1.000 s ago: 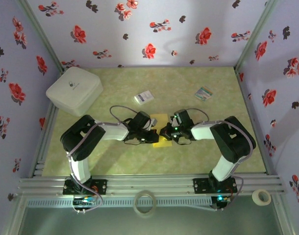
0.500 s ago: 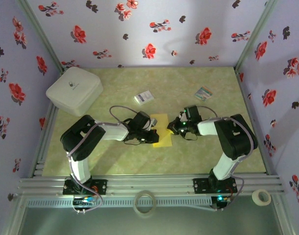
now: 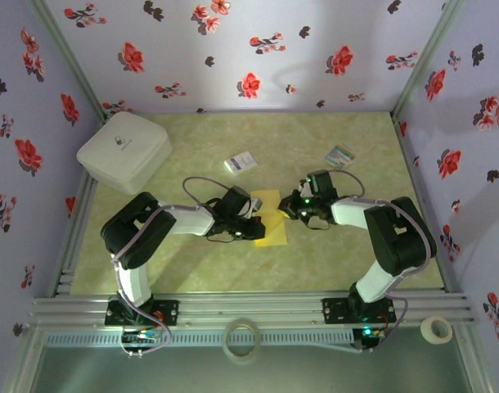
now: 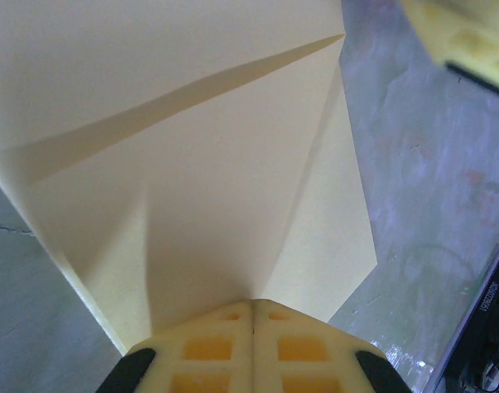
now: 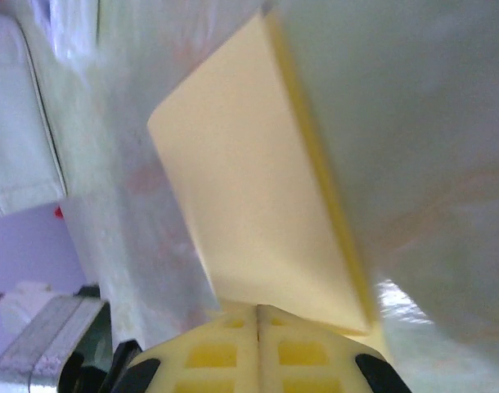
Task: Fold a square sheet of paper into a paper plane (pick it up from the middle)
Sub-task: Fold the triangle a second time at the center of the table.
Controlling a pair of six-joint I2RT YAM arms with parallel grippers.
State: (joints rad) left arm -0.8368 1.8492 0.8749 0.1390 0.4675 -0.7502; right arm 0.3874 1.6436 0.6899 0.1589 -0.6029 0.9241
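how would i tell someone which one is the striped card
On the green table, look at the far right part, near the flowered right wall. The striped card lies flat there: small and multicoloured, unlike the white card with blue print further left and the larger yellow paper.

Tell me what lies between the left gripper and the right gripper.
In the top view, the partly folded yellow sheet of paper lies on the table between the left gripper and the right gripper. Nothing else sits in that stretch.
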